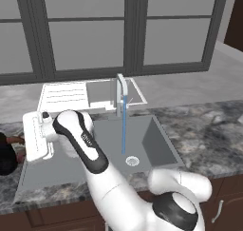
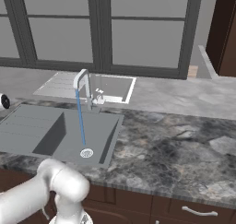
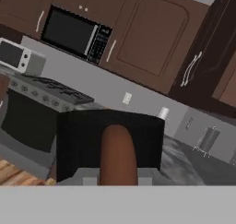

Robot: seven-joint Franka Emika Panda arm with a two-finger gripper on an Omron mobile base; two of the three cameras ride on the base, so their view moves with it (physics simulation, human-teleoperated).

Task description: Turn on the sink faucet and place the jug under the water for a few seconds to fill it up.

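The black round jug [image 3: 110,149] sits dead center in the lower half of the hand view, its reddish-brown handle [image 3: 118,155] running straight up and down. The gripper [image 3: 118,180] is clamped tight on it. At frame center, a thin blue stream of water [image 1: 124,125] drops from the slim metal faucet [image 1: 121,94] into the grey rectangular sink [image 1: 156,144].

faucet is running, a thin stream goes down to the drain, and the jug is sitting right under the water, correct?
Not quite. The faucet is running and the water falls to the drain, but nothing stands under the stream. The left base view shows the jug off at the left edge, beside the sink, and the hand view shows the gripper shut on it.
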